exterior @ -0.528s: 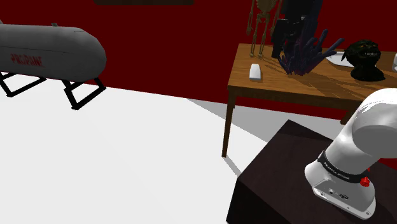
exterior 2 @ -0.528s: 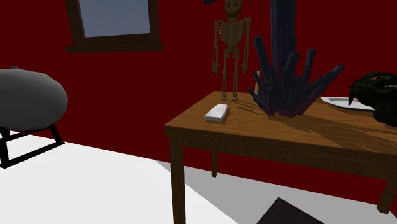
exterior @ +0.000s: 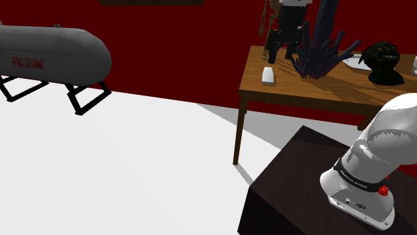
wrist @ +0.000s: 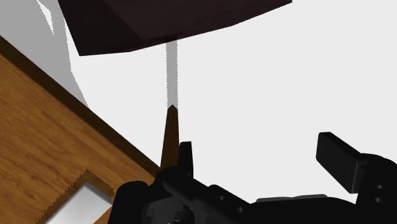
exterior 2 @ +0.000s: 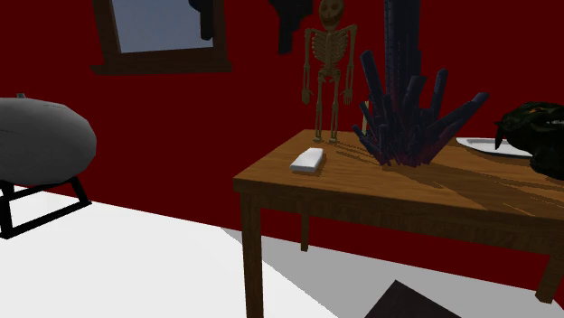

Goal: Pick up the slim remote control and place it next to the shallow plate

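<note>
Closest to me, my white arm (exterior: 394, 127) rises from the dark stand (exterior: 287, 193), with white floor (exterior: 133, 160) spreading around it. Just beyond stands the wooden table (exterior: 314, 90). The slim remote control (exterior: 268, 75), drawn plain white, lies flat on the table, near the edge at the shoulder view's left end. My claw (wrist: 257, 149) hangs in the air over the floor in front of that end of the table, higher than the remote and clear of it. Its two black fingers stand apart with nothing between them. Through the wrist view, a corner of the remote shows on the wood outside the gap, beside one finger, and a table leg (wrist: 170, 137) drops to the floor. Farther along the table rises a dark blue spiky cluster (exterior 2: 407, 108). Past it lies the shallow plate (exterior 2: 484, 144), white, well apart from the remote and partly behind a black lumpy object (exterior 2: 542, 135). Just behind the remote, toward the table's back edge, a small skeleton (exterior 2: 327, 72) stands against a red wall (exterior 2: 181, 135). Far off at the shoulder view's left, a grey tank (exterior: 53, 53) rests on black legs.
</note>
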Motion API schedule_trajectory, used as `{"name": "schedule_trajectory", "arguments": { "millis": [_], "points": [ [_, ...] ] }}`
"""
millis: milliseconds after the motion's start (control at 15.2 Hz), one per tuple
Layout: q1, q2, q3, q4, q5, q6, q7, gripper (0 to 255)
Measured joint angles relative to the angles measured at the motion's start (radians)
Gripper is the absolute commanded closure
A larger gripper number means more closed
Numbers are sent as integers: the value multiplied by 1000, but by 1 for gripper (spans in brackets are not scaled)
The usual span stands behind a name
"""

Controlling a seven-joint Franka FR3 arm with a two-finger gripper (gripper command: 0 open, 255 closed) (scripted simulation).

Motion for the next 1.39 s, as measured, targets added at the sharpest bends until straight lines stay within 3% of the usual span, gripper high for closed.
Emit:
{"name": "schedule_trajectory", "arguments": {
  "millis": [726,1386],
  "points": [
    [-103,329,-52,106,-40,230,129,0],
    [-184,620,-124,281,-48,352,234,0]
  ]
}}
